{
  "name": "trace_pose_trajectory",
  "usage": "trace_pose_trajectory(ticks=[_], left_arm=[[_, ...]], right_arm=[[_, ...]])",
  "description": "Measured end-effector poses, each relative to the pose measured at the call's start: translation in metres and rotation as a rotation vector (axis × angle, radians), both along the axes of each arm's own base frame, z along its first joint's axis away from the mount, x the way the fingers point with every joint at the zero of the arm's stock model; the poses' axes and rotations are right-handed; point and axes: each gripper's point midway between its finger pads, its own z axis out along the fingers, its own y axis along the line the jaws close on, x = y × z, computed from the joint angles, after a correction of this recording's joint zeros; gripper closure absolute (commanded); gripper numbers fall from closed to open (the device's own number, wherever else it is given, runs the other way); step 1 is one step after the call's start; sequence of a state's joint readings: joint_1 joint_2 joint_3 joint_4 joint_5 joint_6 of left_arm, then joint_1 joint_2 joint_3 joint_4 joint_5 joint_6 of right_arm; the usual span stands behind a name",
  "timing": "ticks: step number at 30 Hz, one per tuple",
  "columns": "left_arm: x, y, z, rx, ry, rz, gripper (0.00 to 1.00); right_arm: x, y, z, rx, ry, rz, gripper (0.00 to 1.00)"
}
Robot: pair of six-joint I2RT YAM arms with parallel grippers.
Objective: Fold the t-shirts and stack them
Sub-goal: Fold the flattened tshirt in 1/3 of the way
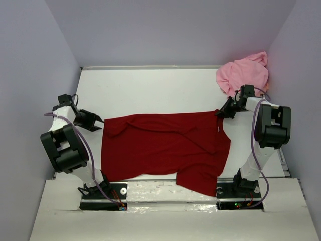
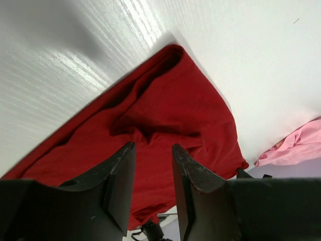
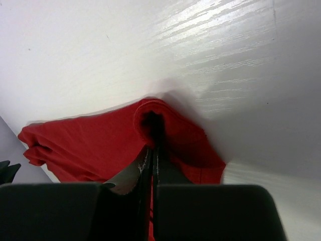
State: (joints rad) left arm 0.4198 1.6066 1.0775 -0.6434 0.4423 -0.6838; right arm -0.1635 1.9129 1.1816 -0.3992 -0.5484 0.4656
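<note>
Tightly around dark red shirt [image 3: 85,143], right tool [image 3: 152,151]

One dark red t-shirt [image 1: 165,145] and one pink t-shirt [image 1: 243,75], which lies beyond the red one's far right corner, make two garments. There are two arms: the left arm [image 1: 65,145] at the dark red t-shirt's left edge and the right arm [image 1: 271,125] at its right edge. Each carries one end effector, so two: the left end effector [image 1: 100,122] and the right end effector [image 1: 220,113]. One counter [image 1: 150,90] lies under the dark red t-shirt.
</note>
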Motion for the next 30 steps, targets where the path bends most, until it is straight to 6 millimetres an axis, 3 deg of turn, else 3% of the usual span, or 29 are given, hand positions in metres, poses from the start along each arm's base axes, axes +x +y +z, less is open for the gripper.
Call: trace_pose_trajectory(ticks=[14,23,30], left_arm=[[-0.012,-0.016,-0.005,-0.007,0.109,0.043,0.56],[-0.01,-0.039,-0.005,-0.015,0.127,0.019,0.56],[-0.006,-0.045,-0.008,-0.022,0.128,0.013,0.57]], right_arm=[[0.003,0.0,0.003,-0.003,-0.012,0.009,1.0],[0.003,0.0,0.004,-0.003,-0.014,0.015,1.0],[0.004,0.0,0.005,-0.003,-0.018,0.017,1.0]])
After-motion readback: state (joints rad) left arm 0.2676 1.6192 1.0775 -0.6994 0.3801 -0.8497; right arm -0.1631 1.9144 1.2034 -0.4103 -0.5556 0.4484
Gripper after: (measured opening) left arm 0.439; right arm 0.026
